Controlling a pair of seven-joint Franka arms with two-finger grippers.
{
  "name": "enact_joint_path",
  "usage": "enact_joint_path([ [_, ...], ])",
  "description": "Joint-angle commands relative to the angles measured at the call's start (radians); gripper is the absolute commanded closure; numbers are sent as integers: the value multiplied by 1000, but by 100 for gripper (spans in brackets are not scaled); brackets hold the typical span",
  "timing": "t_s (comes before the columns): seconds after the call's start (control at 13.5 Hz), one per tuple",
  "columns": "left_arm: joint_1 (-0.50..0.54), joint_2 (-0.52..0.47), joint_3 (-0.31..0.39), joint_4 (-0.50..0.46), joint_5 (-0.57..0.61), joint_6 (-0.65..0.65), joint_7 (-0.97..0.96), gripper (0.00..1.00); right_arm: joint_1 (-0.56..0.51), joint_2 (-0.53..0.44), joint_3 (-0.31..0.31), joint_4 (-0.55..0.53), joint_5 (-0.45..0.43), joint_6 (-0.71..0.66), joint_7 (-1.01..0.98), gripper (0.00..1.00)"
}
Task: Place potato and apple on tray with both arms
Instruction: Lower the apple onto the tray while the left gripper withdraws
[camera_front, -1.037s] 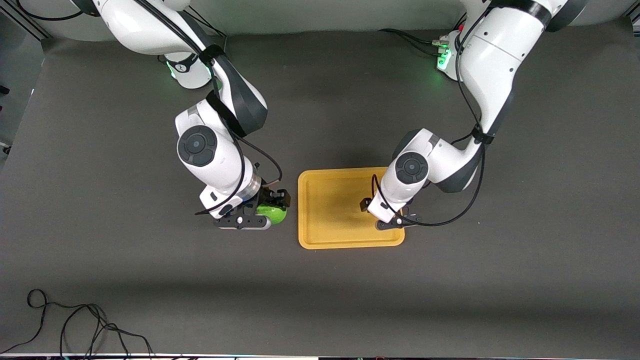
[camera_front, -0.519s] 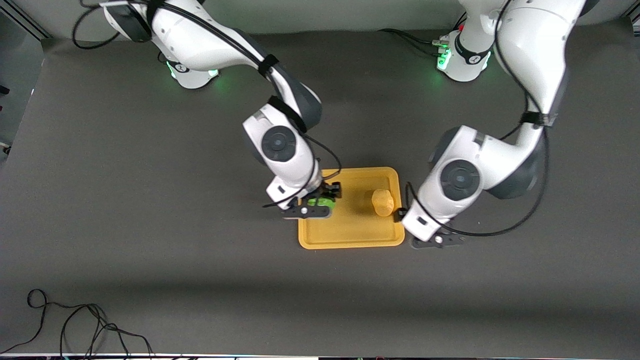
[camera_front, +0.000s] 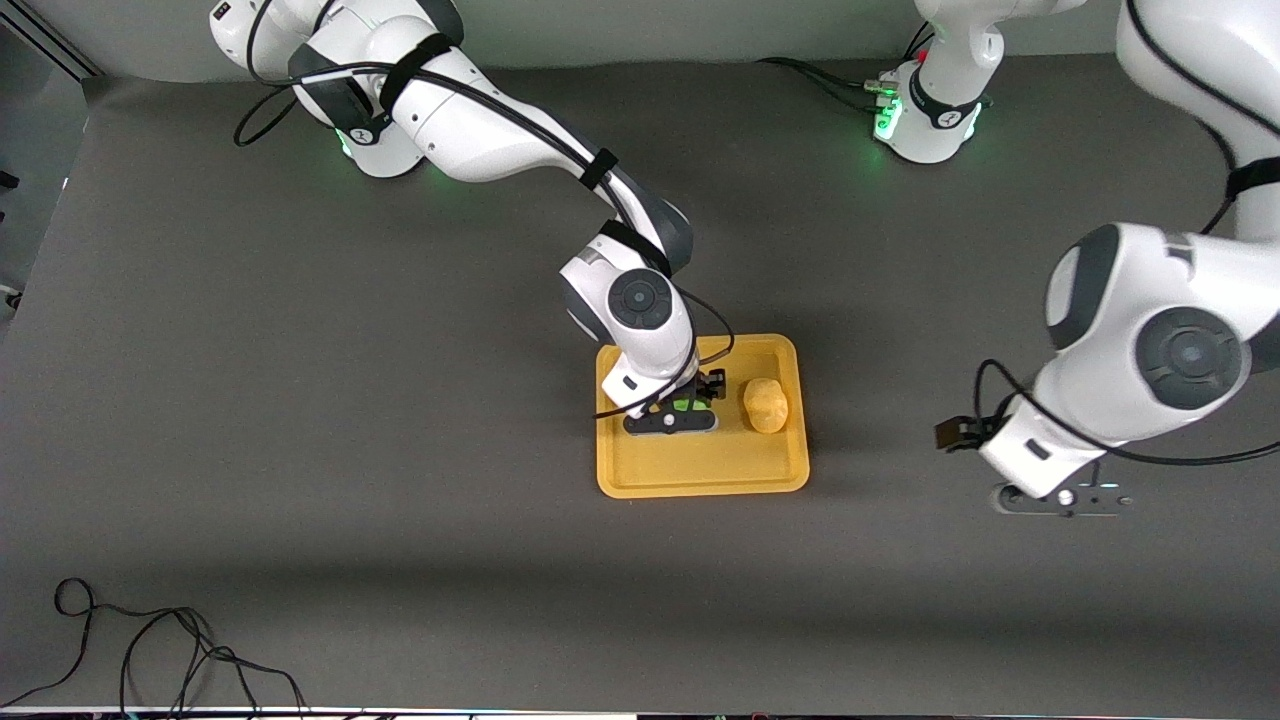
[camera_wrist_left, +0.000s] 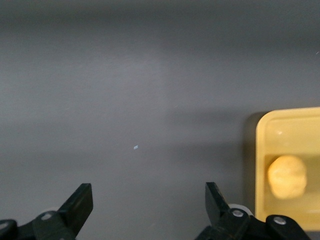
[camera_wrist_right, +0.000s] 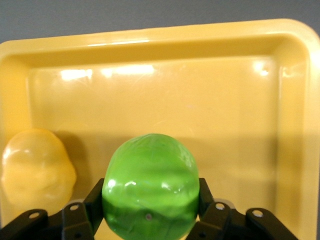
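Observation:
The yellow-orange tray (camera_front: 700, 475) lies mid-table. The lumpy yellow potato (camera_front: 766, 405) rests in it on the side toward the left arm's end, free of any grip; it also shows in the wrist views as potato (camera_wrist_left: 287, 176) and potato (camera_wrist_right: 37, 170). My right gripper (camera_front: 690, 400) is over the tray and shut on the green apple (camera_front: 684, 406). Up close, the apple (camera_wrist_right: 150, 182) fills the right gripper (camera_wrist_right: 150, 200), above the tray floor (camera_wrist_right: 225, 110). My left gripper (camera_front: 1058, 497) stands open and empty over bare table, off the tray toward the left arm's end. In its own view the left gripper (camera_wrist_left: 148, 205) has the tray (camera_wrist_left: 300, 130) to one side.
A dark grey mat (camera_front: 300, 400) covers the table. A black cable (camera_front: 150, 650) lies coiled at the mat's near corner, at the right arm's end. Both arm bases (camera_front: 925, 110) stand along the edge farthest from the front camera.
My right arm carried the apple from the mat beside the tray to over the tray. My left gripper left the potato on the tray and pulled away toward its own end.

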Motion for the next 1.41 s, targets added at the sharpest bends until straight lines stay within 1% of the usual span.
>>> enact_joint_path([
  [0.0, 55, -60, -8, -18, -20, -61, 123, 0, 8, 9, -10, 16, -35, -17, 29, 76],
  [0.15, 99, -80, -5, -19, -76, -73, 192, 0, 8, 20, -10, 14, -37, -26, 32, 76],
  [0.3, 134, -106, -2, -23, -136, -133, 193, 0, 8, 23, -10, 11, -38, -27, 41, 76],
  [0.37, 154, -122, -3, -27, -139, -153, 194, 0, 8, 23, -10, 2, -38, -29, 43, 76],
  [0.52, 155, -169, 0, -47, -141, -170, 196, 0, 9, 23, -10, -16, -38, -29, 46, 76],
  [0.67, 155, -243, 3, -148, -142, -124, 190, 0, 9, 23, -10, -21, -37, -29, 47, 76],
  [0.89, 155, -364, 7, -320, -153, -8, 190, 0, 9, 20, -10, -18, -37, -27, 86, 75],
  [0.96, 153, -387, 7, -343, -155, -17, 179, 0, 9, 20, -10, -18, -35, -29, 87, 74],
  [1.04, 153, -395, 7, -352, -155, -18, 180, 0, 9, 17, -9, -16, -35, -29, 89, 69],
  [1.11, 155, -398, 7, -352, -153, -14, 182, 0, 9, 17, -9, -16, -34, -29, 89, 62],
  [1.19, 158, -404, 7, -351, -155, 5, 182, 0, 9, 15, -10, -15, -34, -29, 89, 54],
  [1.26, 161, -406, 7, -349, -155, 40, 186, 0, 9, 17, -9, -15, -35, -27, 89, 42],
  [1.33, 161, -410, 6, -351, -155, 37, 188, 0, 9, 15, -10, -13, -37, -27, 87, 35],
])
